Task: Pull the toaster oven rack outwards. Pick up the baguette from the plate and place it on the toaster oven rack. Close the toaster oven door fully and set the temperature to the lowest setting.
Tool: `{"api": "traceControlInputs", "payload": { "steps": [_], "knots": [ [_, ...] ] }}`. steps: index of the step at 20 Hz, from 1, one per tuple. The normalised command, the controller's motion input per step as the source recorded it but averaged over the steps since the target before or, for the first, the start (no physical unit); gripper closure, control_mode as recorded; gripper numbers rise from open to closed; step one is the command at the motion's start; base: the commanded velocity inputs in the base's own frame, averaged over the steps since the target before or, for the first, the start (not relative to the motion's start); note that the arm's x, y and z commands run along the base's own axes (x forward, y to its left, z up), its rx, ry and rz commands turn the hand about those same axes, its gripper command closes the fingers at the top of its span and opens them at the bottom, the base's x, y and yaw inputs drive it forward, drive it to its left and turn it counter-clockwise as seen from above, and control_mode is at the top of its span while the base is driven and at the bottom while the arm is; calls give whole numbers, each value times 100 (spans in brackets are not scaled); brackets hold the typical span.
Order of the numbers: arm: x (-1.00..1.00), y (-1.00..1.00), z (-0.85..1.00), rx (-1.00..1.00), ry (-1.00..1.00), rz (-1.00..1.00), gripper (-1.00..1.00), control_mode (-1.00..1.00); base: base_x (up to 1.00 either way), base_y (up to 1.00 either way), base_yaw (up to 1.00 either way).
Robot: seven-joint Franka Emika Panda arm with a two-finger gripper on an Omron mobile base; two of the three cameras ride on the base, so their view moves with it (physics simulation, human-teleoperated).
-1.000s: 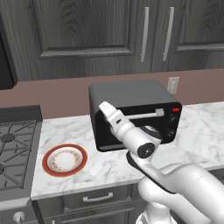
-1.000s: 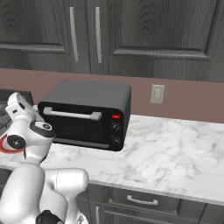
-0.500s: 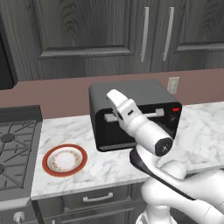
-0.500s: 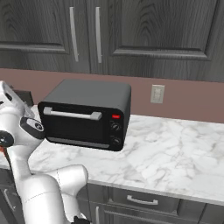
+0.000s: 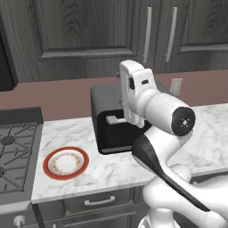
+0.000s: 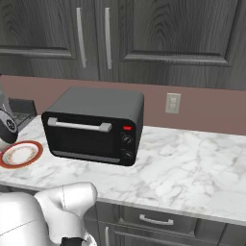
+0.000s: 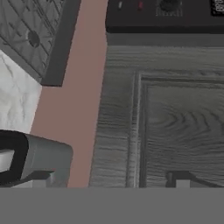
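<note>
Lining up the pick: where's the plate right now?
The plate sits on the counter between the stove and the toaster oven, left of the oven in both base views.

— What stands on the marble bench (image 5: pixel 111 167)?

— A black toaster oven (image 5: pixel 107 122), door shut, partly hidden behind the white arm (image 5: pixel 153 109) raised before it.

— And to its left?

— A round plate (image 5: pixel 66 162) with a red-orange rim, nothing on it, lying apart from the oven beside the stove (image 5: pixel 18 147). Dark wood cabinets (image 5: pixel 89 31) hang above.
</note>
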Motion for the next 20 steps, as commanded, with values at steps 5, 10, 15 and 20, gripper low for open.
{"api": "traceControlInputs", "payload": {
  "steps": [5, 10, 15, 20],
  "knots": [
    [-46, -44, 1, 70, 46, -39, -100, -100, 0, 0, 0],
    [-49, -74, -30, 75, 30, -34, -100, -100, 0, 0, 0],
    [-51, -95, -38, 89, 12, -18, -100, -100, 0, 0, 0],
    [-40, -95, -47, 99, 1, -3, -100, -100, 0, 0, 0]
  ]
}}
